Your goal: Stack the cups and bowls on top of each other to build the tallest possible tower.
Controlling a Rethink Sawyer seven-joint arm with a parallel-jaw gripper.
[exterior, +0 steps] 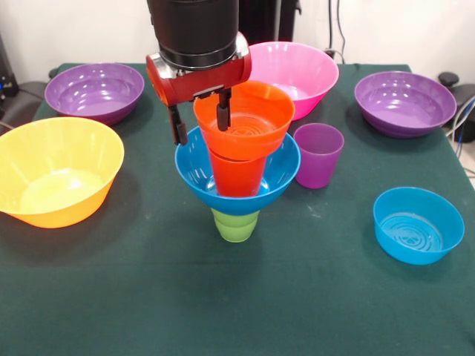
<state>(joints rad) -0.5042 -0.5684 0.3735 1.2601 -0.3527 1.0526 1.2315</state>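
Note:
The tower stands mid-table: a green cup (236, 225) at the bottom, a medium blue bowl (194, 170) on it, an orange cup (239, 176) standing in that bowl, and a small orange bowl (249, 122) on top, slightly tilted. My gripper (200, 119) hangs over the top bowl's left rim. It is open, with one finger (179, 127) outside the rim and the other inside the bowl. A purple cup (318, 154) stands upright just right of the tower.
A large yellow-orange bowl (56, 170) sits at the left and a small blue bowl (418, 225) at the right front. Behind are a pink bowl (300, 70) and two purple bowls (95, 90) (404, 102). The green cloth (148, 297) covers the table.

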